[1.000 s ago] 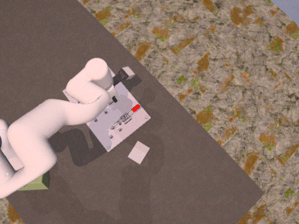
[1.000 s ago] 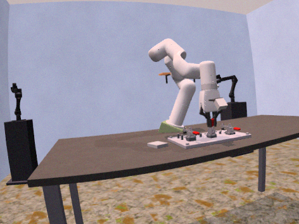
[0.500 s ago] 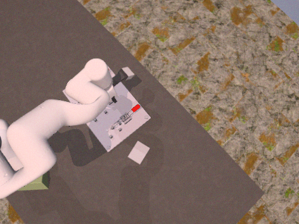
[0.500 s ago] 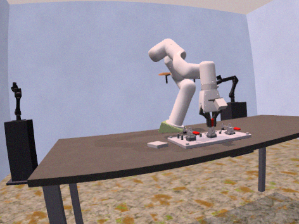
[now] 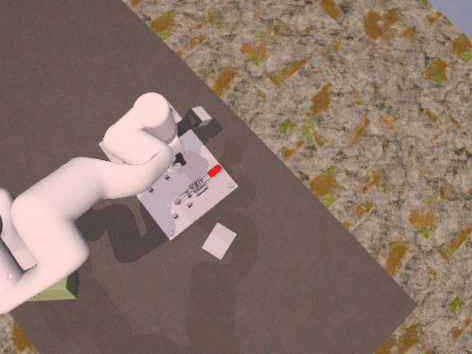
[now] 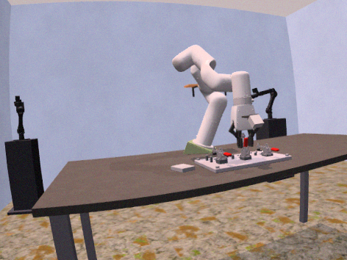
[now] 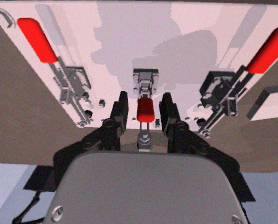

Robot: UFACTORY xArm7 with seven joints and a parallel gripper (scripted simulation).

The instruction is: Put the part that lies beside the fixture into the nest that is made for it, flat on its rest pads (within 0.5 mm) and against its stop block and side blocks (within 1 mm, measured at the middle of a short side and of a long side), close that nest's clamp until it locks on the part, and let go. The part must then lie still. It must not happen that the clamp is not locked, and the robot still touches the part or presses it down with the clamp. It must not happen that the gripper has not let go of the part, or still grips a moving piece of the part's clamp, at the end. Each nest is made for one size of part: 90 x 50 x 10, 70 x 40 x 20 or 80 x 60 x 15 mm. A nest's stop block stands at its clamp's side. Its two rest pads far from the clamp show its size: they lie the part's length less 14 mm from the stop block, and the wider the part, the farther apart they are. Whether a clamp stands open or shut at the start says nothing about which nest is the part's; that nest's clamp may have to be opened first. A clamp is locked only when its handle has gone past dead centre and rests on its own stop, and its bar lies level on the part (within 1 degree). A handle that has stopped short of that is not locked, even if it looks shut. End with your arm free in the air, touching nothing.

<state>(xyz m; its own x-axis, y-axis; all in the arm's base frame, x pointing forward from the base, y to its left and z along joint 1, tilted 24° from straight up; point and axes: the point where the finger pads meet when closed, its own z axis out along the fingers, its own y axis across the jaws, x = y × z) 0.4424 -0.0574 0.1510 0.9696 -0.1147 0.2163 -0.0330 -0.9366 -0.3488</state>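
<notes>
The part [image 5: 219,241] [image 6: 182,167] [image 7: 266,104], a flat pale block, lies on the table beside the fixture plate [image 5: 215,196] [image 6: 217,169] [image 7: 200,15]. The middle clamp's red handle [image 6: 245,142] [image 7: 145,111] stands up. My gripper [image 5: 179,159] [image 6: 245,145] [image 7: 144,100] is open, its fingers on either side of that handle with a gap at each side. The left clamp's handle [image 7: 37,40] and the right clamp's handle [image 7: 265,52] in the wrist view lie low, pointing outward. My arm hides much of the plate from above. Whether any clamp is locked cannot be told.
The arm's green base [image 5: 62,288] [image 6: 198,147] stands behind the fixture. Small dark pads and blocks stand on the plate around the clamps. The two outer clamps flank the gripper. The table edge [image 6: 147,198] runs along the front in the exterior view.
</notes>
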